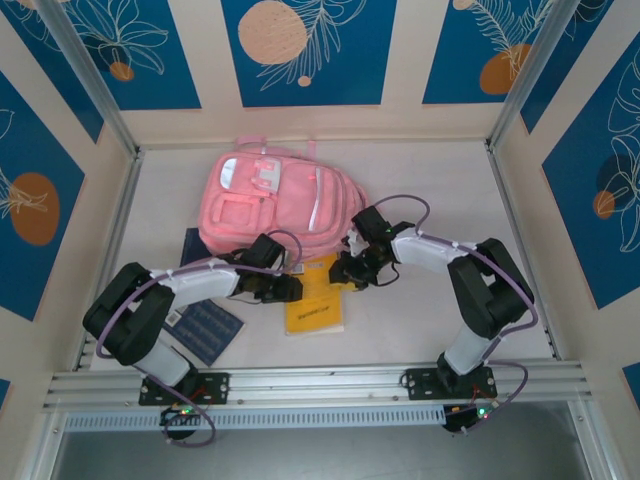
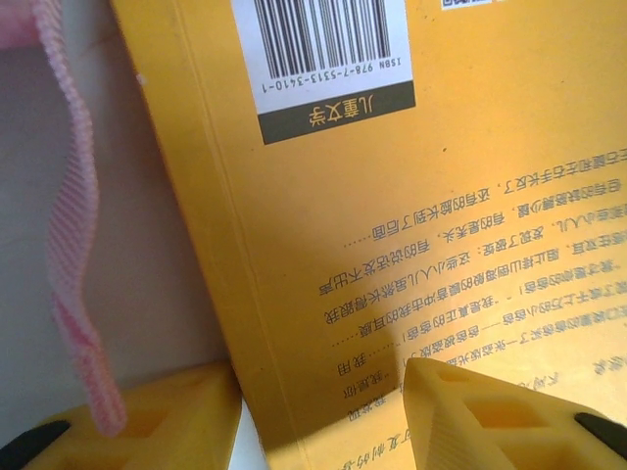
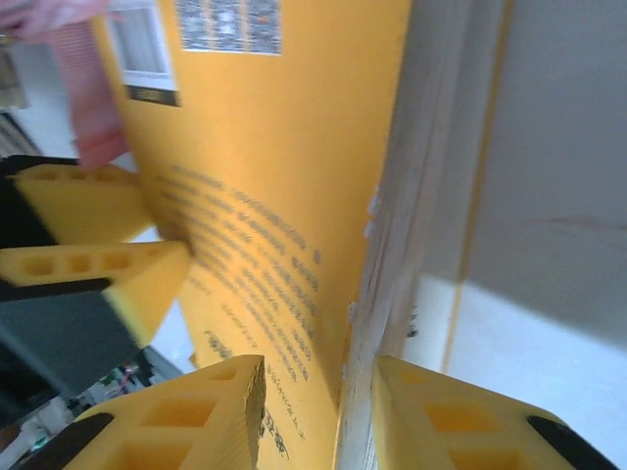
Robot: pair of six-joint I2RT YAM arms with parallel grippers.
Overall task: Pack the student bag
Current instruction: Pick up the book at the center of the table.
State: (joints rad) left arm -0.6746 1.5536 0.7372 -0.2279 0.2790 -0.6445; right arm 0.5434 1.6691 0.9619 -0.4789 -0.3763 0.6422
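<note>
The student bag [image 1: 265, 205], pink with pale trim, lies at the back middle of the table. A yellow book [image 1: 315, 300] lies just in front of it, back cover and barcode up [image 2: 441, 196]. My left gripper [image 1: 288, 288] is at the book's left edge, part shut. The spine edge sits between its fingers [image 2: 321, 377], and a pink strap [image 2: 71, 225] hangs beside the left finger. My right gripper [image 1: 350, 272] is at the book's right side, open, and straddles the white page edge [image 3: 321, 367]. The right finger is against the pages, and a gap shows beside the cover [image 3: 284, 147].
A dark blue book [image 1: 205, 328] lies at the front left beside the left arm. Patterned walls close in the table on three sides, and an aluminium rail [image 1: 320, 380] runs along the front. The left gripper's yellow fingers [image 3: 98, 206] come close to the right gripper.
</note>
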